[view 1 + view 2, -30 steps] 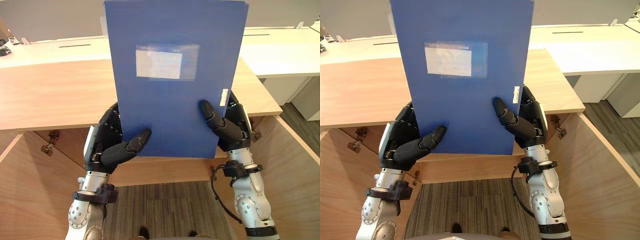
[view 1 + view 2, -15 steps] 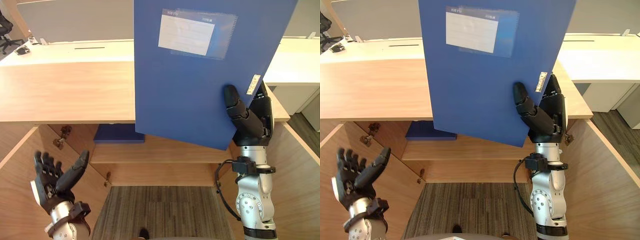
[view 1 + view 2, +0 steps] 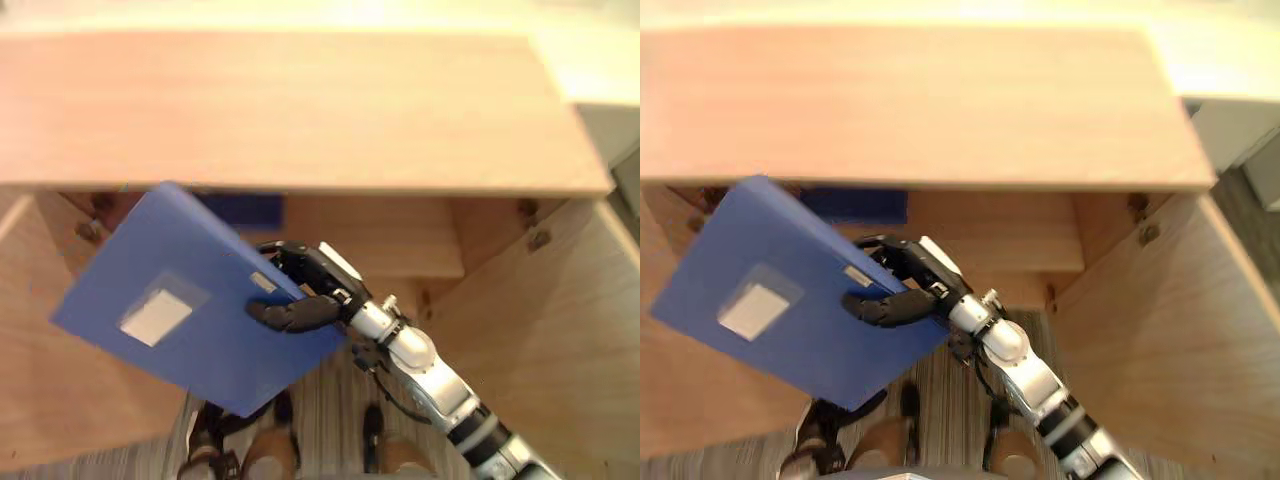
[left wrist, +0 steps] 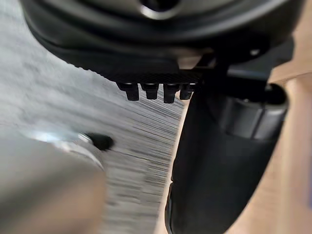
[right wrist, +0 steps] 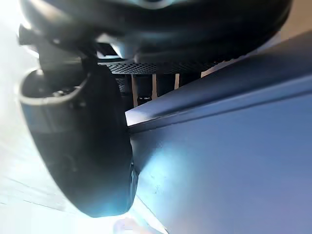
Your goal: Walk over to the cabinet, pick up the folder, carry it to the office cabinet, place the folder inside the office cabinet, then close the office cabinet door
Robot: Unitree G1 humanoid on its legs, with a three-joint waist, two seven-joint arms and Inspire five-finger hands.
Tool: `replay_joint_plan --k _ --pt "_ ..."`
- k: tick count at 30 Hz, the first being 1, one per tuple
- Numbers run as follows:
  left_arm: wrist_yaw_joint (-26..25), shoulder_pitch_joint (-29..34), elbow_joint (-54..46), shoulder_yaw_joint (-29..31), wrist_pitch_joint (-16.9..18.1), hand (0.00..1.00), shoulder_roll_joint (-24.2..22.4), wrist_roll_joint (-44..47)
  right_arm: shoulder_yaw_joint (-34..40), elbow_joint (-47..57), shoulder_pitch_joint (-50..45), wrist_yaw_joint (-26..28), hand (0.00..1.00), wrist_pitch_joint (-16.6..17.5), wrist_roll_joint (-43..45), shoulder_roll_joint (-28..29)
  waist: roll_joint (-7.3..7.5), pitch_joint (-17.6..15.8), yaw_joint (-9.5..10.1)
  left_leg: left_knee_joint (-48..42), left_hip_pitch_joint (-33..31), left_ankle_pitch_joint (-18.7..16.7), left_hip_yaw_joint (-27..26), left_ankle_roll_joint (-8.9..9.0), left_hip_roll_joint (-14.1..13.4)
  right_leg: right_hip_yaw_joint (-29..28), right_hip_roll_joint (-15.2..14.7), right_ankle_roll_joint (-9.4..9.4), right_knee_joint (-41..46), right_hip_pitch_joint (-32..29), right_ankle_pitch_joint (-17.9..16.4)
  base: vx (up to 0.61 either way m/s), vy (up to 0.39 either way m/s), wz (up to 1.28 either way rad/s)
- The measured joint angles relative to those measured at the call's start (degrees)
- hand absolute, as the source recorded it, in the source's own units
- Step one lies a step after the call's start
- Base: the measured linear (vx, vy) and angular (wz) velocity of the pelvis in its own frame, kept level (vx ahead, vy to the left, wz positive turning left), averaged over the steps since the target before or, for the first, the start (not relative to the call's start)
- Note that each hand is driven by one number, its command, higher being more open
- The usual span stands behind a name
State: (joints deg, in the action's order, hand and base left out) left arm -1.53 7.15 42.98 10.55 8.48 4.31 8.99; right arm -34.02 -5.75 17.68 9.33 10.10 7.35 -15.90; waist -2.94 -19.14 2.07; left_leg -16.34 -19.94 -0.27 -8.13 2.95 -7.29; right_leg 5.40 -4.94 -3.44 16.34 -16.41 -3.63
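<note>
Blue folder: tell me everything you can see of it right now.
The blue folder is a flat, stiff-looking file with a clear pocket holding a white label on its front. It hangs tilted before the open wooden cabinet, pinched at one edge by the right hand: thumb on the front, fingers behind.

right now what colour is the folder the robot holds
Blue folder, pale label; best in the left eye view.

Office, apparently: light wood cabinet [image 3: 300,110] standing with doors [image 3: 545,340] hanging open, blue folder [image 3: 245,210] lying on inner shelf [image 3: 400,240], grey striped carpet [image 3: 950,410] covering floor.
</note>
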Motion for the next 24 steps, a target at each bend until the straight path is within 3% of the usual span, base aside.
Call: replay_joint_plan --k 3,6,9,13,17,24 --pt "-0.35 -2.83 -0.39 -3.47 0.43 1.00 1.58 -0.73 1.87 -0.40 1.47 -2.21 0.00 -0.88 -1.89 -0.19 -1.19 -4.48 -0.48 -7.40 -8.67 -2.05 0.36 -0.29 -0.07 -0.65 -1.05 -0.14 9.15 -9.49 -2.90 -0.21 0.049 -0.02" --pt "-0.60 -4.70 -1.40 -4.86 0.67 1.00 1.47 -0.69 5.51 -1.16 2.82 -3.30 0.00 -1.13 -0.79 0.86 -1.82 -5.30 -0.36 -13.08 -15.70 -3.53 1.21 -0.54 -0.27 -0.66 -1.82 -0.14 15.66 -16.58 -5.02 -0.16 0.023 0.09" --pt "-0.76 -6.27 -5.22 -5.54 1.45 1.00 1.38 -0.72 10.53 -1.62 5.69 -6.13 0.00 -1.25 5.76 3.56 -1.96 -6.42 0.38 -19.84 -22.96 -5.78 1.48 -1.06 -0.56 -1.02 -2.93 -0.28 23.91 -24.29 -8.24 -0.09 -0.006 0.09" --pt "-1.16 -9.82 -10.34 -5.48 2.41 1.00 -0.08 -0.58 19.39 -1.82 16.33 -12.43 0.00 -0.75 16.52 6.06 -2.37 -7.21 1.57 -29.43 -34.86 -8.01 2.90 -0.76 -1.14 -1.24 -3.57 0.03 34.22 -35.79 -11.70 -0.08 -0.017 0.09" --pt "-1.23 -11.82 -14.37 -5.44 3.25 1.00 -1.22 1.23 27.95 -4.77 27.73 -19.08 0.00 1.04 23.07 6.00 -2.39 -8.11 2.37 -35.42 -42.19 -9.06 3.87 -1.11 -1.42 -1.37 -4.00 0.49 40.52 -42.86 -13.49 -0.04 -0.049 0.05" --pt "-3.70 -13.20 -15.84 -5.64 3.21 1.00 -1.54 3.56 36.54 -11.94 37.05 -27.82 0.00 3.56 33.35 6.06 -2.40 -8.24 3.33 -37.96 -45.91 -9.73 4.97 -0.79 -1.58 -0.93 -4.15 0.68 43.31 -46.18 -14.90 0.01 -0.053 0.03"
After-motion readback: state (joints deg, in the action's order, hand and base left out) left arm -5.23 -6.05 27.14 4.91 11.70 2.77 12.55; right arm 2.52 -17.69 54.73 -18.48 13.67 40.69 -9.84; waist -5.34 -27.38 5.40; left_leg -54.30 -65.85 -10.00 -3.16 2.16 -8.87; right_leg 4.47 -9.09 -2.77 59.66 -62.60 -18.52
